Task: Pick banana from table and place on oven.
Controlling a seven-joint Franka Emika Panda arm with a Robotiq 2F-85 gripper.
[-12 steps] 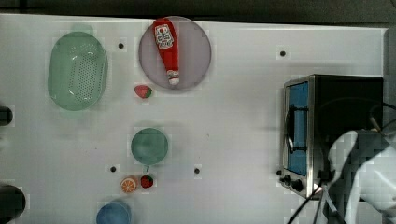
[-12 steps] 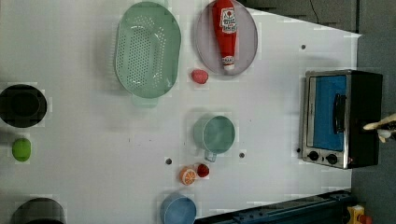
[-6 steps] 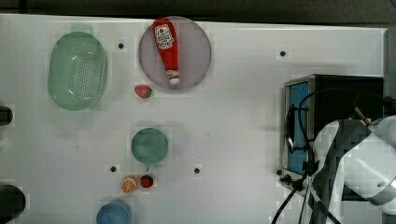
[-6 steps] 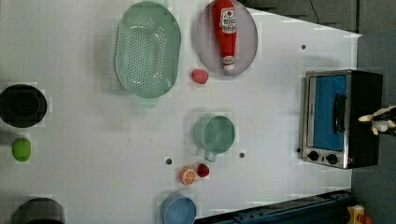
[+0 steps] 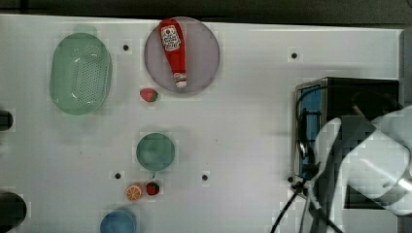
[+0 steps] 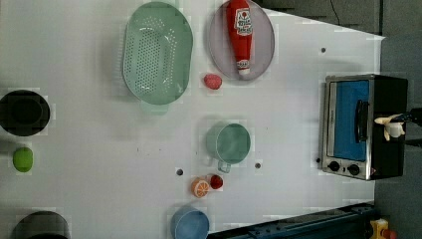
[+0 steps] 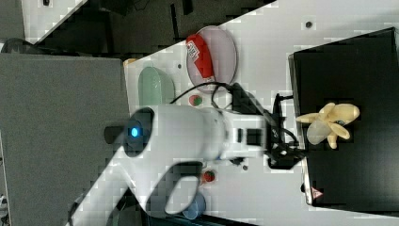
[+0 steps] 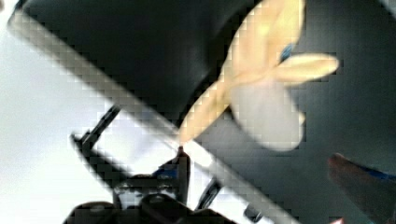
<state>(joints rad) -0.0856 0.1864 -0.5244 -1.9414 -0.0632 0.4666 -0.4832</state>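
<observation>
Banana (image 7: 329, 122): lies on oven (image 7: 348, 174) top, peel splayed, near front edge. Gripper (image 7: 287, 141): fingers spread, empty, just beside banana. Risk: a finger clips the peel while pulling away, knocking it off to table (image 5: 243, 126).

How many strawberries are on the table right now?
2: one strawberry beside the ketchup plate, one small strawberry next to the orange slice. The arm may hide others.

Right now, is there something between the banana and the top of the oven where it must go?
Nothing visible. The banana already lies on the black top of the toaster oven, partly peeled, with its peel strips spread out. In the right view no other object lies on that top.
</observation>
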